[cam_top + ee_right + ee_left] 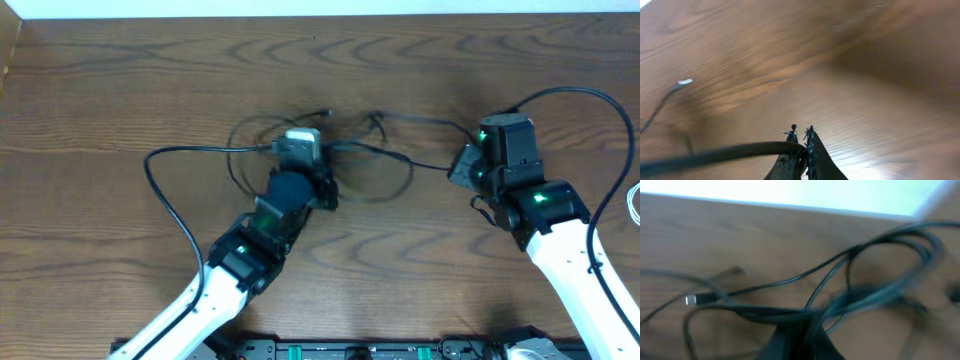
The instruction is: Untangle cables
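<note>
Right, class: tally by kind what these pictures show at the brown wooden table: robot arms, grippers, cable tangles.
Tangle of thin black cables: 1, strands too knotted to count
White-and-black robot arms: 2, left arm and right arm
Two-finger grippers: 2, left gripper and right gripper, each shut on the tangle
Total: 5

Bare table [120, 80] lay open beyond and left of the cables [400, 157]. Their tangle filled the middle between the arms. The left arm's cord [200, 150] looped across the near-left, and the right arm's cord [565, 90] arched far-right.
</note>
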Tool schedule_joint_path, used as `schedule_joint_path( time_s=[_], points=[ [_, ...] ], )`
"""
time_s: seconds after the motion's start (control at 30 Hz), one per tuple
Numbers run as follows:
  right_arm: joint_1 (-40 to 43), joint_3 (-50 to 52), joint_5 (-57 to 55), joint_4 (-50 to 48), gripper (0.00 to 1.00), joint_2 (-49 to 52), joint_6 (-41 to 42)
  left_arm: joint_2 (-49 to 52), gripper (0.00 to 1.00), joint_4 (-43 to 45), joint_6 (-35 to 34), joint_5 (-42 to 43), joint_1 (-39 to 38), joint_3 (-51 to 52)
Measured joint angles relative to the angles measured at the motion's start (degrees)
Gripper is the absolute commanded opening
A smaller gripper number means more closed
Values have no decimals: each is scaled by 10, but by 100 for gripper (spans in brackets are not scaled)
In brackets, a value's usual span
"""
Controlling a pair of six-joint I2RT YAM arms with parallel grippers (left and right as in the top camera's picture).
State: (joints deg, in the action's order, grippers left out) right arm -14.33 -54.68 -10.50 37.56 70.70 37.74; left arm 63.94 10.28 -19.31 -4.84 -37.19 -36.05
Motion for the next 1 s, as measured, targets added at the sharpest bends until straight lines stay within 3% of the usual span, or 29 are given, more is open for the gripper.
schedule_joint_path(
  time_s=[0.13, 0.43, 0.6, 0.73, 1.0],
  points=[
    [25, 0, -64, 24, 1, 22, 17, -42, 8, -50, 30, 113, 13, 0],
    [113, 0, -63, 35, 1, 89, 33, -149, 8, -74, 48, 214, 121, 0],
    [149, 0, -42, 36, 2, 101, 36, -182, 8, -76, 42, 232, 196, 0],
    [156, 0, -34, 35, 9, 101, 38, -180, 8, -81, 2, 240, 235, 1],
    [180, 0, -85, 58, 2, 103, 37, -145, 8, -79, -95, 197, 274, 1]
  ],
)
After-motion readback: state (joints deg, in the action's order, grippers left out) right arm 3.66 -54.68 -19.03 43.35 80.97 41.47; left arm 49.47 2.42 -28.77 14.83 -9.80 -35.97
